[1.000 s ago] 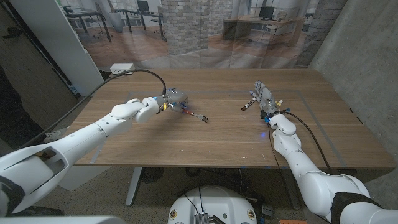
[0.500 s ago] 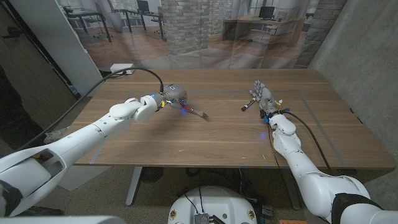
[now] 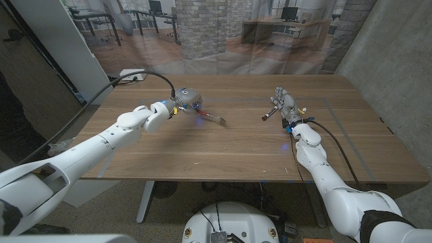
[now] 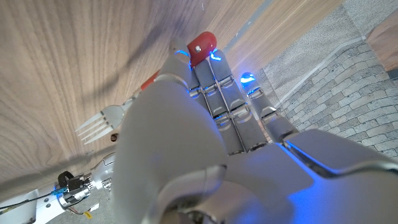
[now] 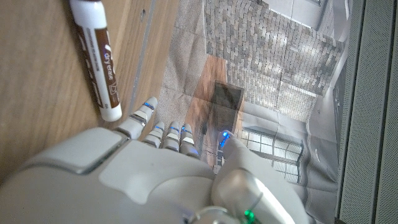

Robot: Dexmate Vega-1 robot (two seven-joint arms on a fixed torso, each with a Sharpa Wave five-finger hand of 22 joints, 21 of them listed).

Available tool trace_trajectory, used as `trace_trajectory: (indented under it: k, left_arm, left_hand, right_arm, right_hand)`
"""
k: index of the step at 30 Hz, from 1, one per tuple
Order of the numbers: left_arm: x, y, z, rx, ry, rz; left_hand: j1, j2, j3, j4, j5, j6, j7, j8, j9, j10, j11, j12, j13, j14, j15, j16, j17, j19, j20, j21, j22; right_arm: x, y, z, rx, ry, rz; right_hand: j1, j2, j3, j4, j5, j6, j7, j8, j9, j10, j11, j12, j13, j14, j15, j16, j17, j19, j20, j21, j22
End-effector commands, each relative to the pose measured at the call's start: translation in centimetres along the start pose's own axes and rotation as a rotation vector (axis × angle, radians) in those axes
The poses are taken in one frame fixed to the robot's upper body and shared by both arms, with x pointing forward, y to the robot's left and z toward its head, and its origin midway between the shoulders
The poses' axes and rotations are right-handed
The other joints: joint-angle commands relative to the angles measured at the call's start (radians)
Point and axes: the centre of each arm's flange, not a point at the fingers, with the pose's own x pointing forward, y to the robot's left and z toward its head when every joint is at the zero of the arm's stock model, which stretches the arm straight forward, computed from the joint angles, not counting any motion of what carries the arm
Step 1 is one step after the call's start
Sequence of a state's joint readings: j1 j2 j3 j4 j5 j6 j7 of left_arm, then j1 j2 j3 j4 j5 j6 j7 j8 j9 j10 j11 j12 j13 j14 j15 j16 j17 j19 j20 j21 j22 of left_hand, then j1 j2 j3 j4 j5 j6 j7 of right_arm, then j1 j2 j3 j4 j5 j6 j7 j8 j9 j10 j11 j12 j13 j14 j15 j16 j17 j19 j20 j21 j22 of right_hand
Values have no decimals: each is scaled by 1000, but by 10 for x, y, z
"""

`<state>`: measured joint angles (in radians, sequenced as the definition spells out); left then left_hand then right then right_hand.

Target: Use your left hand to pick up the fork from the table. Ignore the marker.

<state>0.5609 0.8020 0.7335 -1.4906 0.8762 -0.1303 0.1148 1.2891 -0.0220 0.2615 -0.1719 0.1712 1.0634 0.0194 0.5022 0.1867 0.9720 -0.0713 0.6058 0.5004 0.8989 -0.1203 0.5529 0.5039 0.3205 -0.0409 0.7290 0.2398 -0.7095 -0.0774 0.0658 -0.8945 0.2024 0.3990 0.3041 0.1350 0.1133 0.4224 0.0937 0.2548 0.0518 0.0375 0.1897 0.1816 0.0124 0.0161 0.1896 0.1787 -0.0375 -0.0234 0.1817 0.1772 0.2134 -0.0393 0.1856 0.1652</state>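
My left hand (image 3: pixel 187 101) grips the fork (image 3: pixel 214 121) by its handle over the table's left middle. The tines point toward the table's centre, slightly above the wood. In the left wrist view the fingers (image 4: pixel 217 93) wrap the handle, the red handle end (image 4: pixel 201 43) sticks out past them, and the metal tines (image 4: pixel 99 123) show beside the hand. My right hand (image 3: pixel 287 105) stands at the right of the table with its fingers apart and holds nothing. The brown marker (image 3: pixel 269 112) lies just beside it; in the right wrist view the marker (image 5: pixel 96 56) lies ahead of the fingers (image 5: pixel 165 134).
A white power box (image 3: pixel 133 73) sits at the table's back left edge, and a black cable (image 3: pixel 145 77) runs in front of it from my left hand back along my left arm. Bare wooden tabletop (image 3: pixel 236 148) lies between the two hands. A printed cloth backdrop of an office hangs behind the table.
My left hand has risen a little and drawn back with the fork in it, so the tines sit higher. The right hand and marker have not moved.
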Motion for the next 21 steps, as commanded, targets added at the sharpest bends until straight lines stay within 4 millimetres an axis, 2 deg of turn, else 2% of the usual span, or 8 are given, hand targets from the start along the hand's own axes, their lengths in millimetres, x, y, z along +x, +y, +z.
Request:
trace_trajectory:
  k: [1,21]
  left_arm:
    - [-2,9,-4,-4,20,37]
    - [-2,26,-13,-4,48,123]
  left_hand:
    - [94,92,3,9,3,56,-46,-1,3,101,-91,-1,5,9,-121,-1,4,-3,-35,9,1]
    - [100,91,1,10,5,62,-45,-13,4,106,-89,-12,18,15,-120,-11,14,-15,-36,34,3]
  right_arm:
    - [1,2,4,-6,-7,5]
    - [1,7,8,-17,-16,6]
  right_hand:
    - [-6,-3,3,-5,6,7,-1,3,2,7,-1,1,6,0,4,3,3,4,-9,6,5]
    - [-6,-3,2,-6,6,7,-1,3,2,6,-1,1,6,1,4,3,3,4,-9,6,5]
